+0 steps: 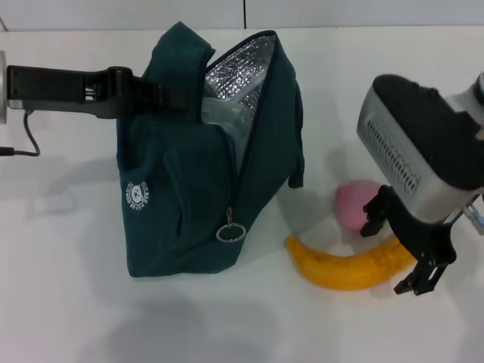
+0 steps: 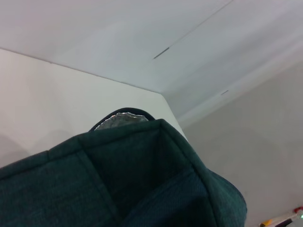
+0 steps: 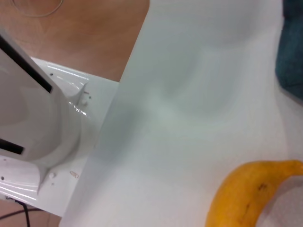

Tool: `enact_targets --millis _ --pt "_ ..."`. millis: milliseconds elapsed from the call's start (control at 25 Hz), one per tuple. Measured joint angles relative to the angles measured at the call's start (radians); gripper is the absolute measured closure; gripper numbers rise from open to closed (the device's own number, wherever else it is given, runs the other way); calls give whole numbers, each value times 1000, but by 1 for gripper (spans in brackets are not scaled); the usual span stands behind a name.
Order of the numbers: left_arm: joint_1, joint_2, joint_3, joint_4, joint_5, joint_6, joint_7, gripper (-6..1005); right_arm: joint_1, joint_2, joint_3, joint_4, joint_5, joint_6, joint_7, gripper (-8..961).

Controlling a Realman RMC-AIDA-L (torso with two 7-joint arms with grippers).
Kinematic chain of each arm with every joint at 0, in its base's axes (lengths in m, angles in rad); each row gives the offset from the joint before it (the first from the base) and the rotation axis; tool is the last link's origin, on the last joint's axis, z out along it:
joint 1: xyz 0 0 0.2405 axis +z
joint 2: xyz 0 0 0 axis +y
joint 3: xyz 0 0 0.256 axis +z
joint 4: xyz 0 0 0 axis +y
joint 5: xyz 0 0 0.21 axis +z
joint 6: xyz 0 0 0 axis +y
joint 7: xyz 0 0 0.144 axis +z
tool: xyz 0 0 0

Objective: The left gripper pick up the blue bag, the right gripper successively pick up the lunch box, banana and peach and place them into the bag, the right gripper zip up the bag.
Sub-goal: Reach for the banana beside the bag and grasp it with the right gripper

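The blue bag (image 1: pixel 185 197) stands upright at centre-left with its mouth open and silver foil lining showing. My left gripper (image 1: pixel 162 94) is shut on its handle near the top; the lower part of the left wrist view is filled with the bag's fabric (image 2: pixel 142 189). A pale clear shape inside the mouth looks like the lunch box (image 1: pixel 219 117), mostly hidden. The banana (image 1: pixel 348 268) lies on the table right of the bag, and its end shows in the right wrist view (image 3: pixel 246 198). My right gripper (image 1: pixel 386 259) is open, one finger on each side of the banana's right end. The pink peach (image 1: pixel 354 204) sits just behind.
The ring zipper pull (image 1: pixel 231 232) hangs low on the bag's front edge. The white table (image 1: pixel 249 318) ends close to my right arm, where a white base (image 3: pixel 38 142) and brown floor (image 3: pixel 94 33) show beyond its edge.
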State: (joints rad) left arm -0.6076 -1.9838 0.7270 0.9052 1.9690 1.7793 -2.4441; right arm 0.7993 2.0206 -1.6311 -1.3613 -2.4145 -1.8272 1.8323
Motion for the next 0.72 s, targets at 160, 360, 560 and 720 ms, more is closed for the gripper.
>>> enact_targets --millis 160,360,560,720 --pt "-7 0 1 -1 0 0 -2 969 -10 -1 -35 17 -16 40 -7 149" --pt "-19 -1 5 -5 1 0 -1 969 -14 0 -50 56 -38 76 -22 160" --pt "-21 -1 5 -5 1 0 -1 969 -14 1 -77 88 -39 109 -26 171" --pt "-21 -1 5 -5 0 -1 1 969 -8 1 -96 124 -41 142 -29 180"
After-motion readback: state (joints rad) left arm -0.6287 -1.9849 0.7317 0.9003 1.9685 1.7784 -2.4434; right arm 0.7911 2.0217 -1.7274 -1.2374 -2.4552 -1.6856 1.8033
